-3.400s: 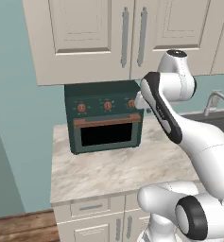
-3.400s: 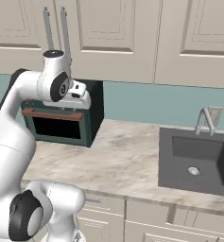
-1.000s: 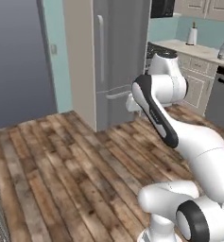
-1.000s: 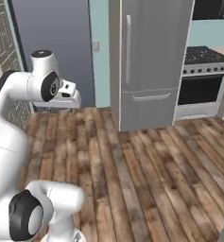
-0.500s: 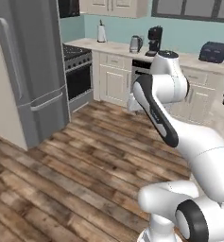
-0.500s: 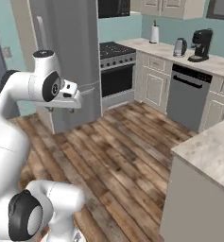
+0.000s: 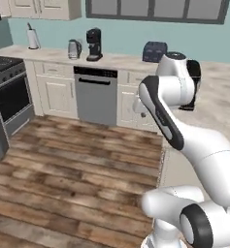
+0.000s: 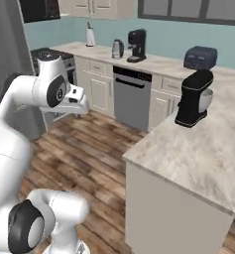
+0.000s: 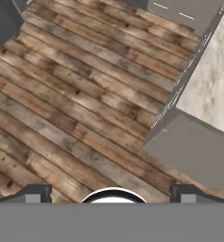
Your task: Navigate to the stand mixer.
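Ahead, the stand mixer (image 8: 194, 97) stands on the marble surface (image 8: 203, 154), its pale bowl (image 8: 205, 101) tucked under the head, contents unseen; the arm hides most of it from the left. The hand (image 9: 111, 193) hangs spread over wooden floor (image 9: 71, 104).

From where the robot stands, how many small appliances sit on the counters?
4. A kettle and coffee machine stand side by side on the back counter, a toaster farther right, and the stand mixer on the nearer counter. Others may be hidden.

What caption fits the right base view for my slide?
Stand mixer on the marble peninsula, toaster behind it, gripper raised over wood floor.
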Controlling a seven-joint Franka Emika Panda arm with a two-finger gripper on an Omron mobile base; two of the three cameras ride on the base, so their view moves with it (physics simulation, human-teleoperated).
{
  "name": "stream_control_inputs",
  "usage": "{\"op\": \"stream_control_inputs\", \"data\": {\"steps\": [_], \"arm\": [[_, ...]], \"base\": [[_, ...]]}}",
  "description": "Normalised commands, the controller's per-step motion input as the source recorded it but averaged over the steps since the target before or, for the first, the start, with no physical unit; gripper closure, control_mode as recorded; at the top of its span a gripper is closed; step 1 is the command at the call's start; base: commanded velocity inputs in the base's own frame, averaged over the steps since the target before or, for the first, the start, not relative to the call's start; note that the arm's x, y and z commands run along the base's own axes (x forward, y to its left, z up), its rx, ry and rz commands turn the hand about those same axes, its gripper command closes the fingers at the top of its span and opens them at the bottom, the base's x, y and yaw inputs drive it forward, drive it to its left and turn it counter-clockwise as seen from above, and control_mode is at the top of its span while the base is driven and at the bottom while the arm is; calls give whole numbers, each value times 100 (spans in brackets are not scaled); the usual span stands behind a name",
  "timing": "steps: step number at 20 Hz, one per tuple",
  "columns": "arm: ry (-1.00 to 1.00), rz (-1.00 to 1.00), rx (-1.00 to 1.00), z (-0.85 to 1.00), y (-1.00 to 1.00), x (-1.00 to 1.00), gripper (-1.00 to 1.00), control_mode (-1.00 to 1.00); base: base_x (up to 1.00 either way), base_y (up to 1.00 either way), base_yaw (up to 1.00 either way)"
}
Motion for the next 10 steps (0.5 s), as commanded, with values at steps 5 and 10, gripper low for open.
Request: {"op": "stream_control_inputs", "data": {"steps": [5,10], "arm": [[0,0,0,0,0,0,-100,100],[0,0,0,0,0,0,-100,100]], "base": [[69,-3,-51],[70,39,-56]]}}
